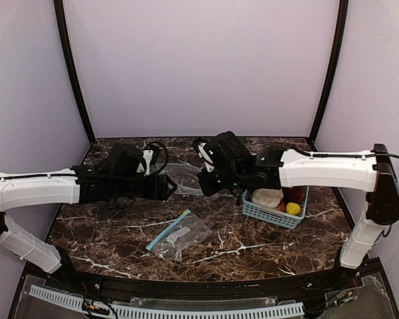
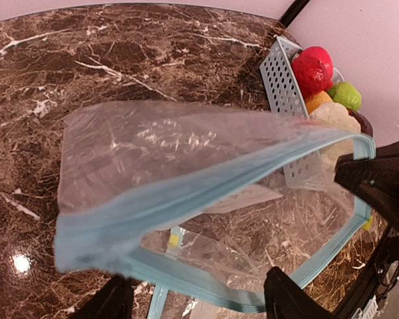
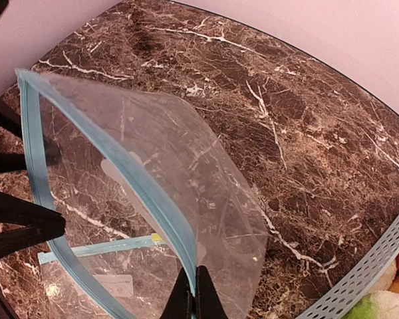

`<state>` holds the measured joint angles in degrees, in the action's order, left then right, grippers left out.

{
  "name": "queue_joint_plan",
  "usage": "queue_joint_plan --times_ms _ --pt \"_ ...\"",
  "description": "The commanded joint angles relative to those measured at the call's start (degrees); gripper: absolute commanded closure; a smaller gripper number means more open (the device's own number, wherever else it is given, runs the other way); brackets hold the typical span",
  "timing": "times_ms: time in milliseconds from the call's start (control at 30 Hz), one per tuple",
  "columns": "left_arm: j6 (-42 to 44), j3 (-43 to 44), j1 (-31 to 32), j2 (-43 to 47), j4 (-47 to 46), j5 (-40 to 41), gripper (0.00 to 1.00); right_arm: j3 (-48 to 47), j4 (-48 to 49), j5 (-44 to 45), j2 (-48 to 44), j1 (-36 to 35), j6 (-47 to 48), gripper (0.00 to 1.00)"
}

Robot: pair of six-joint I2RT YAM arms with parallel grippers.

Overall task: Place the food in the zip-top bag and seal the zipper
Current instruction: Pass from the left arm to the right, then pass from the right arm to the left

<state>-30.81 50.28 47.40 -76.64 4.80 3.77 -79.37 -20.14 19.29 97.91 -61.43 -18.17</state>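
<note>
Nearest the arm bases, a second zip-top bag [image 1: 179, 234] lies flat on the dark marble worktop [image 1: 120, 226], left of the light-blue slotted basket [image 1: 274, 214] and well apart from it, its blue zipper strip along its left edge.

The basket stands on the right half of the worktop. All the toy food sits inside it: a white cauliflower [image 1: 267, 197] on the basket's left side, a yellow piece [image 1: 293, 209] at its near right, and a red piece [image 2: 312, 66], a green piece [image 2: 346, 96] and an orange piece [image 2: 317, 101] packed beside them.

Left of the basket and a little farther back, the clear zip-top bag [image 2: 186, 153] hangs above the worktop between the 2 arms, its blue-rimmed mouth gaping and facing away from the basket. The marble shows through its film.

The right end effector [image 3: 191, 282], just left of the basket, is clenched on the bag's zipper rim, the 2 fingers pressed together with the blue strip pinched between them.

The left end effector [image 2: 196, 286], on the far side of the bag from the basket, is released: its 2 fingers stand wide apart, with the mouth's lower rim running across the gap between them. Whether either finger touches the rim I cannot tell.
</note>
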Motion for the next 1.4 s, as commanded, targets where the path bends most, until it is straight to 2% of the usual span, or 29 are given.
queue_joint_plan --times_ms 0,167,333,433,667,1100,1200,1367 --pt "5.3 3.2 -1.2 5.2 8.9 3.1 0.23 0.0 -0.8 -0.3 1.9 -0.9 0.9 1.00" --pt "7.4 5.1 -3.7 8.3 17.5 3.7 0.10 -0.7 -1.0 -0.7 2.5 -0.9 1.0 1.00" --pt "10.9 8.6 -5.3 9.0 23.2 1.7 0.04 -1.5 -1.2 -1.2 3.1 -1.0 1.4 1.00" --pt "13.8 11.5 -6.1 7.7 25.1 -2.1 0.01 -1.6 -1.3 -1.5 3.5 -1.0 1.6 1.00" --pt "19.4 18.1 -7.3 1.6 27.5 -6.9 0.01 -1.9 -1.7 -1.9 3.7 -1.6 2.2 1.00" --pt "30.0 27.1 -9.2 -6.9 31.6 -8.1 0.02 -2.6 -2.3 -2.1 4.2 -2.0 2.9 1.00" --pt "30.4 28.2 -9.2 -8.5 32.4 -8.4 0.05 -3.1 -2.4 -2.1 4.4 -2.0 3.1 1.00" --pt "33.2 29.0 -9.3 -10.0 32.9 -8.3 0.20 -3.4 -2.6 -2.1 4.5 -2.0 3.4 1.00"
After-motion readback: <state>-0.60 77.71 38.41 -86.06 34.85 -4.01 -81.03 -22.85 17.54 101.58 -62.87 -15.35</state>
